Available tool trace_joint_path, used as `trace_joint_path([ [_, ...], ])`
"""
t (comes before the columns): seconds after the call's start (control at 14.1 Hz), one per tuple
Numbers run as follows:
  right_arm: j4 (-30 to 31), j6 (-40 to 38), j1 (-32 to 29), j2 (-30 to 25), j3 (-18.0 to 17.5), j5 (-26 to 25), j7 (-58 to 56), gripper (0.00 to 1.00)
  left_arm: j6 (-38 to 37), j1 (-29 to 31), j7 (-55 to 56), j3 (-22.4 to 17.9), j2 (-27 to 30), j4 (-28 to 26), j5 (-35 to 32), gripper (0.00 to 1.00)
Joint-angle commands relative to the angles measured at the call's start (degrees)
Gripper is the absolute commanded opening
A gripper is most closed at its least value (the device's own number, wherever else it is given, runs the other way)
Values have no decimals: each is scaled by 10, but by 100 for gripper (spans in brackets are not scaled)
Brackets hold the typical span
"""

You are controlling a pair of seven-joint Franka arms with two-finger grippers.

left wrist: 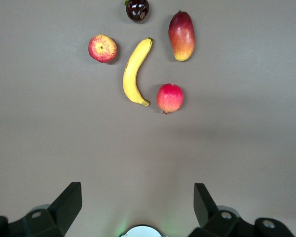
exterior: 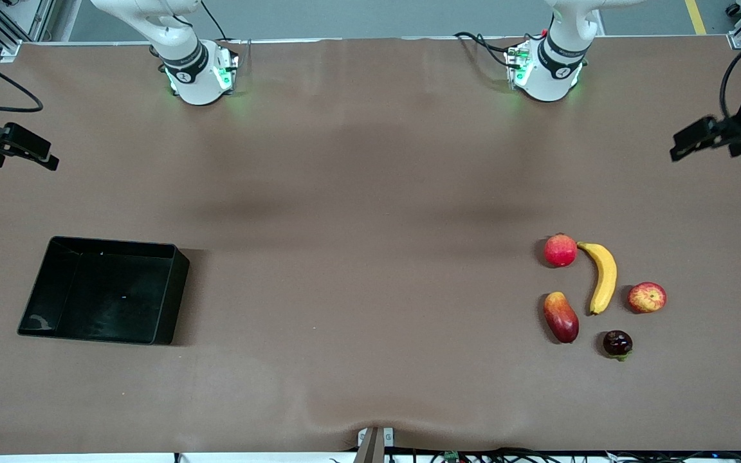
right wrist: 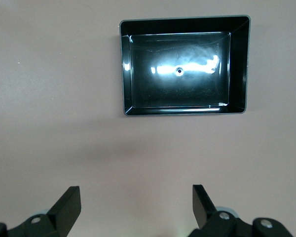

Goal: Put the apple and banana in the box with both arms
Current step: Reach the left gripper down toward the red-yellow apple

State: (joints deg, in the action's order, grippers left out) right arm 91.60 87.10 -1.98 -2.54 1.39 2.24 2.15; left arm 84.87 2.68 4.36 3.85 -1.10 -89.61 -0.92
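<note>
Toward the left arm's end of the table, in the front view, the banana (exterior: 604,276) lies with its long axis running roughly from twelve to six o'clock, its bulge turned to the apple (exterior: 646,297). The apple sits at about four o'clock from the banana's middle, near it but apart. A deep-red round fruit (exterior: 560,250), a mango-like fruit (exterior: 561,316) and a dark small fruit (exterior: 617,343) are grouped around them. The box (exterior: 113,243) is seen empty, well apart, toward the right arm's end. The left gripper (exterior: 692,143) is held over the table's edge, with the fruit at about seven o'clock from it. The right gripper (exterior: 23,146) is held over the other edge, with the box at about five o'clock.

In the left wrist view, the left gripper (left wrist: 138,202) is shown spread wide and empty. The banana (left wrist: 134,74) and apple (left wrist: 102,48) lie ahead of it on the cloth.

In the right wrist view, the right gripper (right wrist: 136,202) is likewise spread and empty, with the box (right wrist: 239,64) ahead of it.

The left arm is judged nearer to both fruits, the right arm nearer to the box.
</note>
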Motion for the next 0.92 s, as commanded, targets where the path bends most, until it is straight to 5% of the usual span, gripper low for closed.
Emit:
trace_joint_path([
  [0.0, 2, 2, 5, 2, 3, -6, 0, 100, 70, 3, -1, 0, -14, -55, -15, 100],
  [0.42, 3, 4, 0, 15, 4, -8, 0, 100, 251, 20, -1, 0, -33, -181, -19, 100],
  [0.85, 15, 34, -37, 58, 5, -29, -57, 100, 328, 39, -15, 0, -133, -173, -53, 100],
])
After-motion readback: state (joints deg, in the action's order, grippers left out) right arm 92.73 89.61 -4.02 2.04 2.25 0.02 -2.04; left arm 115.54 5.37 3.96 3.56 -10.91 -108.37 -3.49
